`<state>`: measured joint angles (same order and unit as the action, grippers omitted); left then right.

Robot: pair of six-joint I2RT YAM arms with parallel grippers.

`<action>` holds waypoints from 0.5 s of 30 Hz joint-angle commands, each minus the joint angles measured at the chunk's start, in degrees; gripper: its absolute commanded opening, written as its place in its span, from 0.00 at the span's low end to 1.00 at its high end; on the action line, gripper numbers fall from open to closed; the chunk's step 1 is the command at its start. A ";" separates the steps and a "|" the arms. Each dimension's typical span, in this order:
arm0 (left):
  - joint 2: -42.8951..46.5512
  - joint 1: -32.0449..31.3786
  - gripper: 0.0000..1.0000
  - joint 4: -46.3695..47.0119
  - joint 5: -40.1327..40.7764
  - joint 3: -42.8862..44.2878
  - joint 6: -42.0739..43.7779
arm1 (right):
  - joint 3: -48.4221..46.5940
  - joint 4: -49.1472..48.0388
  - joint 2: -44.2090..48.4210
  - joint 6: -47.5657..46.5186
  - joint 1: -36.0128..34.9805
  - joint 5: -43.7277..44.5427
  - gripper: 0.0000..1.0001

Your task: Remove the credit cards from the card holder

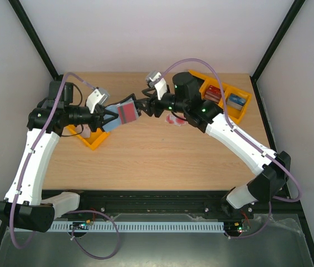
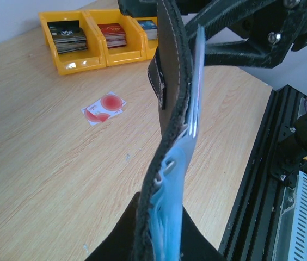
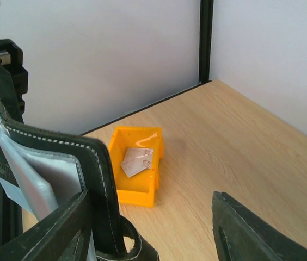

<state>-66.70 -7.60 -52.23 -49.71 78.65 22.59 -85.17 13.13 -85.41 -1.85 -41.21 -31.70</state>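
The black card holder [image 1: 122, 114] hangs open above the table, and my left gripper [image 1: 108, 115] is shut on its lower end. In the left wrist view the card holder [image 2: 170, 81] stands edge-on with blue clear pockets fanning out of my left gripper [image 2: 161, 217]. My right gripper [image 1: 141, 105] is open at the holder's far end. The stitched cover of the card holder [image 3: 96, 174] sits just inside the left finger of my right gripper [image 3: 151, 217]. Two credit cards [image 2: 103, 107] lie on the wood, and in the top view these credit cards [image 1: 175, 119] are partly hidden under the right arm.
A yellow tray [image 3: 142, 193] on the left holds a few pale cards [image 3: 137, 160]; this tray [image 1: 93, 139] sits under the left arm. Yellow trays [image 1: 226, 100] at the back right hold stacks of dark, red and blue cards [image 2: 69, 35].
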 commanded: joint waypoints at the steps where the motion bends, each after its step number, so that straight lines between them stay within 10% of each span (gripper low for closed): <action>1: 0.89 -0.14 0.02 -0.26 -2.12 -0.29 0.69 | 1.55 -1.66 0.77 0.28 0.18 -2.82 0.61; 15: 1.00 -0.14 0.02 0.07 -1.91 -0.67 0.04 | 4.94 -9.32 0.09 4.32 -1.29 -11.79 0.77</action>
<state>-66.70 -7.60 -52.23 -49.89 78.63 22.55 -80.25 8.43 -85.34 0.27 -41.69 -43.07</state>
